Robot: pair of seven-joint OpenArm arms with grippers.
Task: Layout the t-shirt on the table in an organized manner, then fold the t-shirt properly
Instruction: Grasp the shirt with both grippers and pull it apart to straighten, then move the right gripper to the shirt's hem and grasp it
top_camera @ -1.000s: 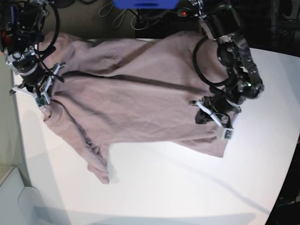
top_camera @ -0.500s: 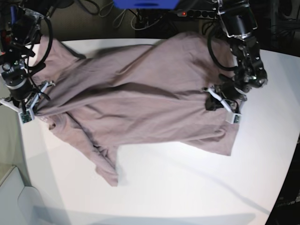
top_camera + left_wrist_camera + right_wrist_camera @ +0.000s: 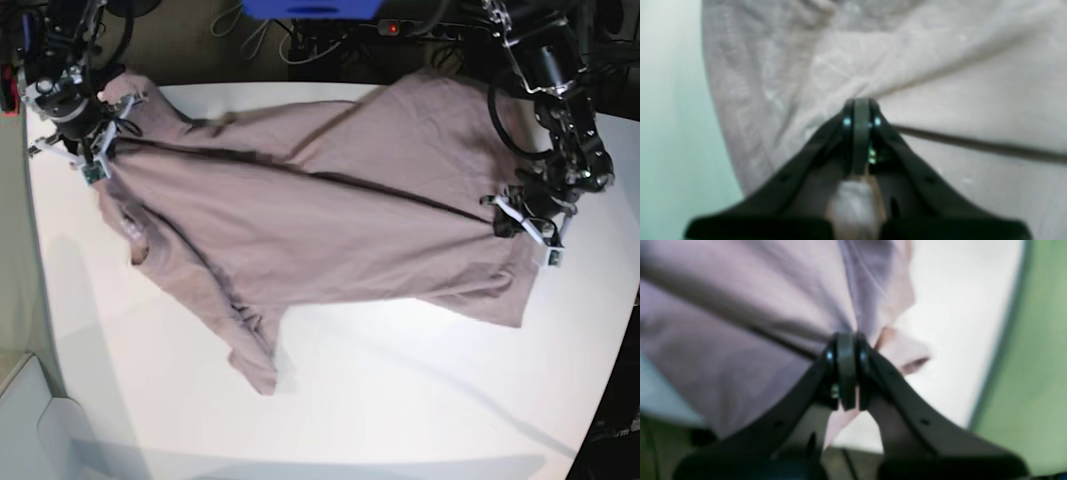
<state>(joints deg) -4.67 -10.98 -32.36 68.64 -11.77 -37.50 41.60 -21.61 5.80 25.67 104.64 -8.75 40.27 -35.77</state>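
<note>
T-shirt (image 3: pixel 330 210), dusty mauve, now stretched wide across the far part of the table (image 3: pixel 420 400), pulled taut along a dark crease running between both grips; more spread than a second ago, when gathered nearer the middle. Left gripper (image 3: pixel 510 222) clenched on cloth near the hem side, shifted outward toward the table's edge. Right gripper (image 3: pixel 105 150) clamped on fabric by the shoulder, carried up toward the far corner. One sleeve (image 3: pixel 250 350) trailing toward the near side, wrinkled. Judged: laying-out step under way, tension flattening the body; sleeve and lower edge not yet smoothed, folding not begun.
</note>
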